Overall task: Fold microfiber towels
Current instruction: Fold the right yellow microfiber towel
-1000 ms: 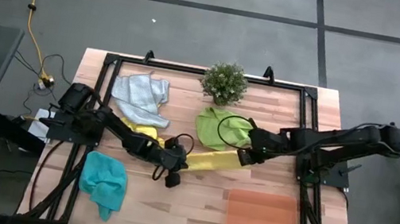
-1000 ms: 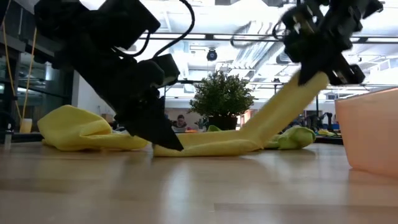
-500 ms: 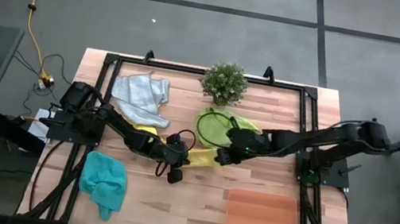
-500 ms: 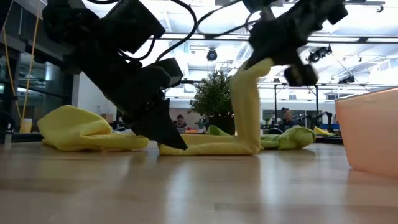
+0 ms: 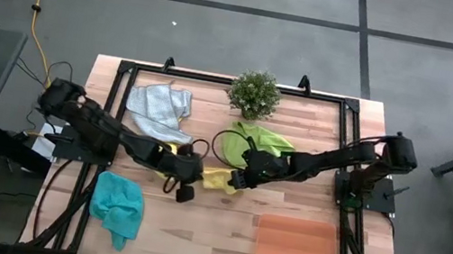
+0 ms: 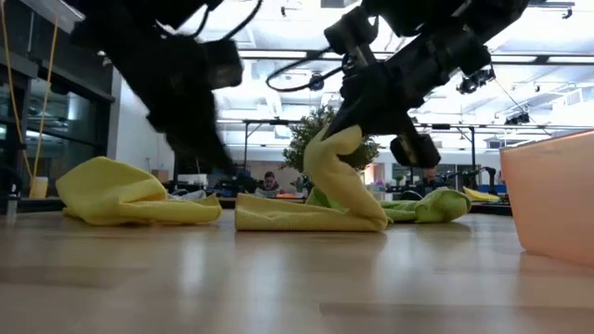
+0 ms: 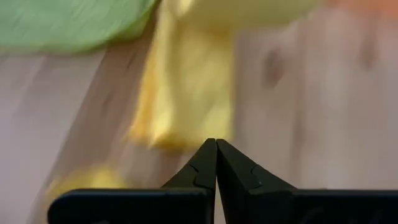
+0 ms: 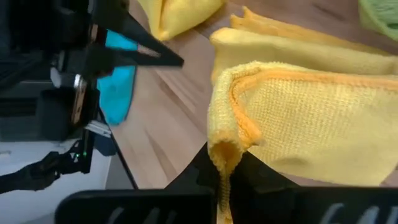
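Observation:
A yellow towel (image 5: pixel 216 178) lies mid-table as a narrow strip, its lower part flat on the wood (image 6: pixel 297 216). My right gripper (image 8: pixel 222 163) is shut on its raised end, over the strip's right part (image 6: pixel 336 130). My left gripper (image 7: pixel 216 143) is shut and holds nothing. It hangs just left of the strip (image 5: pixel 195 177), clear of the wood. A second yellow towel (image 5: pixel 164 147) lies bunched behind the left arm. The lime green towel (image 5: pixel 265 140), the grey towel (image 5: pixel 159 107) and the teal towel (image 5: pixel 116 205) lie crumpled on the table. My right gripper pinches the yellow towel's hemmed end (image 8: pixel 225 144) between its two fingers, the cloth bunched there. The fingers slant down from the table's right. From the hold the strip arches slack (image 6: pixel 327 172) and bends down onto its own lower part, which lies on the table.
A potted plant (image 5: pixel 255 92) stands at the far edge. A translucent orange tray (image 5: pixel 294 247) lies near the front right, and its wall (image 6: pixel 549 190) rises at the right of the low view. Bare wood shows between the teal towel and the tray.
My right gripper has carried the towel's end toward the table's left and down, doubling the strip over itself. My left gripper, which pressed the strip's left end, has lifted off it and drawn back to the left, still shut.

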`<state>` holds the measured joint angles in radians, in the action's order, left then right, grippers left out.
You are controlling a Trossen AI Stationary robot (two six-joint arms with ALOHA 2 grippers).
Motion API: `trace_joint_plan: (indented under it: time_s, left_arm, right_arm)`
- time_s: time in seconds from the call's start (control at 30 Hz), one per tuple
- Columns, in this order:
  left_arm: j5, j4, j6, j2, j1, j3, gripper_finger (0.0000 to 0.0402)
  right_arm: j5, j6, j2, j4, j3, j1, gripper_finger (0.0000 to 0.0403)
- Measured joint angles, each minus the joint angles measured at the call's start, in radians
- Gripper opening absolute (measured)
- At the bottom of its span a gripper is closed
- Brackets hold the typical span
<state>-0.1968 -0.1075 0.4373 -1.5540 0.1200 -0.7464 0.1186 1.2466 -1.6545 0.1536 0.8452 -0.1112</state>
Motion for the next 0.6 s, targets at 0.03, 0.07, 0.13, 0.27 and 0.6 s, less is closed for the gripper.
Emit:
trace_joint_plan:
  time_s: [0.03,0.07,0.13,0.27,0.6]
  left_arm:
    - [-0.003,-0.046,-0.002,0.013,0.0,0.002,0.0]
    - [-0.004,-0.062,-0.005,0.018,0.0,0.003,0.0]
    - [-0.005,-0.074,-0.022,0.012,-0.004,0.0,0.0]
    - [0.007,-0.042,-0.048,-0.025,-0.014,0.0,0.0]
    - [0.009,-0.022,0.008,-0.055,-0.023,0.001,0.0]
  right_arm:
    - [-0.012,0.0,-0.005,0.003,0.0,0.0,0.0]
    - [-0.018,0.0,-0.007,-0.002,-0.001,0.0,0.0]
    - [-0.036,0.007,-0.022,0.03,-0.001,0.0,0.0]
    - [-0.037,0.019,-0.054,0.061,-0.001,0.0,0.0]
    - [-0.11,0.032,-0.08,0.083,-0.001,0.0,0.001]
